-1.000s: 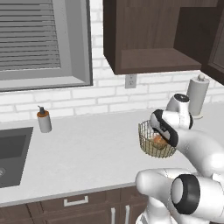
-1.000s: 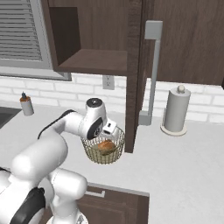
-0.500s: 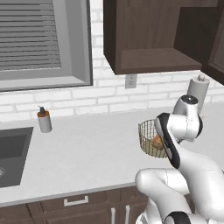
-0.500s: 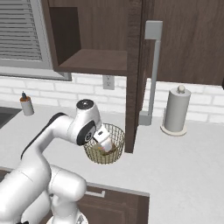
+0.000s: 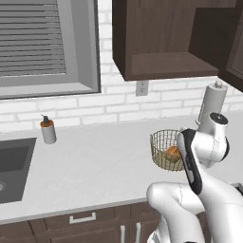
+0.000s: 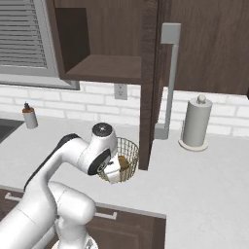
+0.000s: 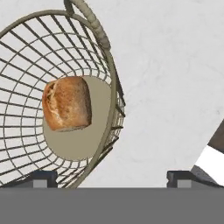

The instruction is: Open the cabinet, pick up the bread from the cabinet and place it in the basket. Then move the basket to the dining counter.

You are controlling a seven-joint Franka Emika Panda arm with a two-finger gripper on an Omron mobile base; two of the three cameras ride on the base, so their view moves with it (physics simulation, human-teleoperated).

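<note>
Bread (image 7: 67,103), a small golden-brown roll, lies inside the round basket of thin tan wire (image 7: 26,52), on the basket's flat beige bottom. Nothing is holding the roll. From the left base view it shows as an orange-brown lump (image 5: 172,153) behind the wire mesh (image 5: 161,142).

The basket (image 6: 127,151) stands on the grey-white stone worktop (image 6: 204,185), right under the dark brown wooden wall cabinet (image 6: 104,44). The cabinet's door (image 6: 151,82) stands wide open, edge-on to the right base camera, and its long silver bar handle (image 6: 170,82) hangs down next to the basket. The cabinet shelf (image 5: 171,64) above the basket is bare.

The robot's gripper (image 7: 112,178) hangs just over the basket's rim, with its two dark fingertips (image 7: 43,177) spread wide apart. One tip is over the wire wall of the basket and the other (image 7: 179,177) is outside it, over the worktop. The rim runs between them. The fingers hold nothing.

A white paper towel roll on a stand (image 6: 196,121) is on the far side of the door from the basket. A small bottle with an orange band (image 5: 47,130) stands well away from the basket, near the dark sink (image 5: 12,166) below the window with grey blinds (image 5: 45,40).
</note>
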